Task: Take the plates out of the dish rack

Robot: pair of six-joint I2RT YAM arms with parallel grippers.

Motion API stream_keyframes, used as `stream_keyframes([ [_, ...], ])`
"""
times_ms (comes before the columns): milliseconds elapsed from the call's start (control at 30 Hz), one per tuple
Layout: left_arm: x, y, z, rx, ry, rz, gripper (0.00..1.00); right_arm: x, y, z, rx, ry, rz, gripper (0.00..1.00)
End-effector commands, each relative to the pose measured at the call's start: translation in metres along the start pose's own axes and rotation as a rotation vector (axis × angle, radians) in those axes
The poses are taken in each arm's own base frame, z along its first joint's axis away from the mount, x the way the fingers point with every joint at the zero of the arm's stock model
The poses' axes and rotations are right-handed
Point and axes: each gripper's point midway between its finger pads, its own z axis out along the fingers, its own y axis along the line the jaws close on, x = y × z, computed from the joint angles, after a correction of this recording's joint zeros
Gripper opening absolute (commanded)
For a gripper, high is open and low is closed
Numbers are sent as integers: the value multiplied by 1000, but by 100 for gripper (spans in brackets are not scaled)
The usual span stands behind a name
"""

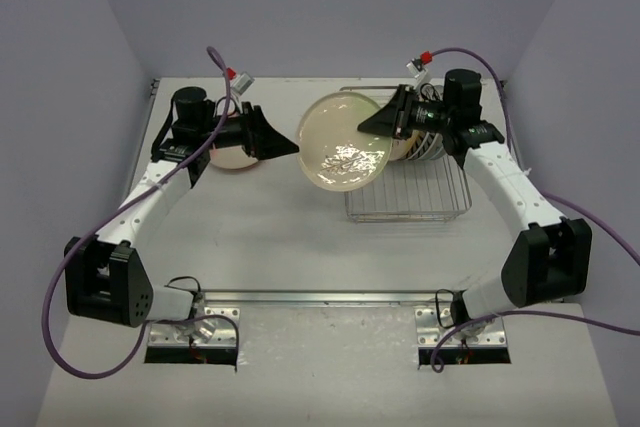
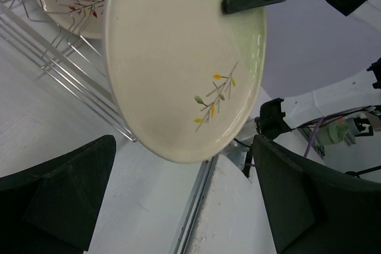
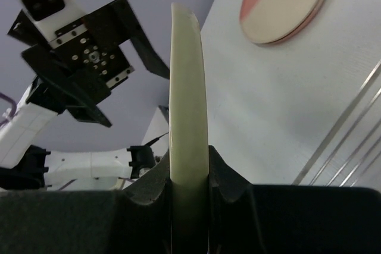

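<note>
Cream plate (image 1: 340, 147): glazed ceramic, glossy and smooth, with bright reflections. Dish rack (image 1: 410, 205): bare silver metal wire, shiny. Table (image 1: 270, 247) left of the rack: matt white, smooth. Right gripper (image 3: 189, 185) fingers (image 3: 146, 191): matt black, plastic-looking.

Right gripper (image 3: 189, 178) pinches an edge-on cream plate (image 3: 187, 75), seemingly upright.

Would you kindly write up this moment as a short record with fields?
right hand: shut on rim of cream plate, held tilted at the left end of the dish rack
left hand: open, empty, facing that plate
in rack: other plates, upright
on table: pink-rimmed plate, flat
</note>
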Motion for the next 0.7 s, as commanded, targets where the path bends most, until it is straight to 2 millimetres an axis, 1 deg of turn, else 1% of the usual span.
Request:
stream_keyframes([
  [0, 3, 8, 10, -28, 26, 31, 95, 4, 76, -7, -242, 19, -163, 0],
  [100, 8, 6, 22, -54, 53, 73, 93, 15, 81, -3, -265, 45, -171, 0],
  [167, 11, 6, 23, -55, 61, 72, 89, 18, 82, -1, -272, 54, -173, 0],
  [200, 12, 5, 23, -45, 65, 73, 84, 19, 83, 0, -276, 57, -172, 0],
  [267, 14, 0, 23, -15, 74, 72, 71, 20, 83, 1, -283, 62, -169, 0],
  [333, 13, -15, 21, 61, 74, 98, 58, 22, 83, 2, -287, 68, -166, 0],
  [400, 17, -28, 18, 123, 62, 96, 48, 23, 80, 4, -286, 73, -166, 0],
  [433, 16, -36, 16, 153, 53, 101, 40, 24, 78, 5, -282, 80, -164, 0],
  [467, 15, -41, 14, 173, 46, 99, 30, 26, 75, 6, -274, 83, -163, 0],
  [500, 14, -41, 13, 176, 39, 93, 17, 25, 70, 8, -254, 79, -162, 0],
  [533, 12, -38, 9, 166, 29, 78, 5, 25, 65, 10, -238, 74, -167, 0],
  [567, 10, -35, 6, 154, 16, 63, 0, 26, 61, 11, -229, 75, -168, 1],
  [633, 2, -33, -3, 156, -16, 50, 0, 25, 53, 13, -200, 70, -160, 11],
  [667, -1, -27, -10, 145, -34, -5, 0, 25, 49, 15, -181, 66, -152, 17],
])
